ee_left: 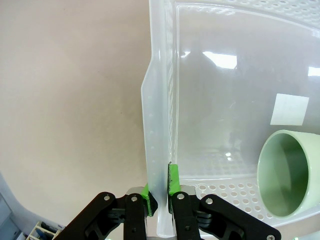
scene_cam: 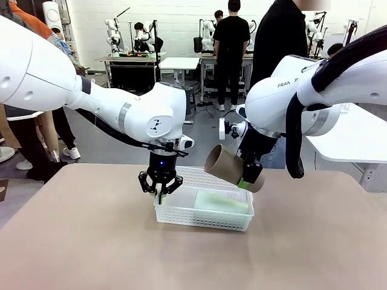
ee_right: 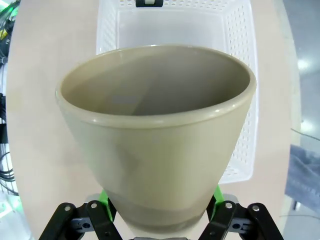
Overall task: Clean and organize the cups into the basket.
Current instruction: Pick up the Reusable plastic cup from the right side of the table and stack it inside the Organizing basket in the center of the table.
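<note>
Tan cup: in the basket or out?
Out. The right claw holds the tan cup tipped sideways in the air by the basket's far right corner; the mint cup lies inside.

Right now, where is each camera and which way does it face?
Front: fixed on the robot's side, facing across the table at the basket and a person; left gripper, right gripper show.
Left wrist: mounted there, looking down its fingers clamped on the basket wall.
Right wrist: mounted there, looking along its fingers past the tan cup held.
Shared: all show the basket.
</note>
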`<state>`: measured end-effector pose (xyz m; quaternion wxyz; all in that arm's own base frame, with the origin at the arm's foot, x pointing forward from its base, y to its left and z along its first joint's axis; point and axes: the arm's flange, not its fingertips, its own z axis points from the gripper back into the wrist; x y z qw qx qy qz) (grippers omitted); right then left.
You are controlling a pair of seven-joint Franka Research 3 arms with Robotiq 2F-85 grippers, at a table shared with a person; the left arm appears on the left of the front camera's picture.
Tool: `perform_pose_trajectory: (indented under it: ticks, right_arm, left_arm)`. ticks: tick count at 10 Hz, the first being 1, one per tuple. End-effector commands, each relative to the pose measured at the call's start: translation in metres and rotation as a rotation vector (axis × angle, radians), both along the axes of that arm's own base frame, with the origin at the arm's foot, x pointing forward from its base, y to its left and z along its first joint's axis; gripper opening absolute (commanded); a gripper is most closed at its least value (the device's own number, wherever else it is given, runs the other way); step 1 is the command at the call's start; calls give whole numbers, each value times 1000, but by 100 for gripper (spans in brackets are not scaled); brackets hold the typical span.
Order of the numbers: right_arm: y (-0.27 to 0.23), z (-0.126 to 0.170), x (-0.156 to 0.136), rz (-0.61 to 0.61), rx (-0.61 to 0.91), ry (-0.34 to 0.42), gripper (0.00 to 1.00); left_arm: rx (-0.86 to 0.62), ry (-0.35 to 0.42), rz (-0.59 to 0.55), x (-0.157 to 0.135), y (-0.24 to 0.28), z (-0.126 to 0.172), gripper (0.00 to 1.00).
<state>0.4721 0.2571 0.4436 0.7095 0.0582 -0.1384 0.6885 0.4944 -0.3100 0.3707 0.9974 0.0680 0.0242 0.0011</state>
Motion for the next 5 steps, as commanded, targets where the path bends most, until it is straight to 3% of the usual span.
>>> perform_pose_trajectory:
  ticks: [1, 5]
  right_arm:
    - [-1, -2, -2, -1, -1, -4, 81]
    - [13, -4, 12, -5, -35, 12, 81]
  left_arm:
    - [3, 1, -4, 0, 1, -1, 0]
    - [3, 1, -4, 0, 1, -1, 0]
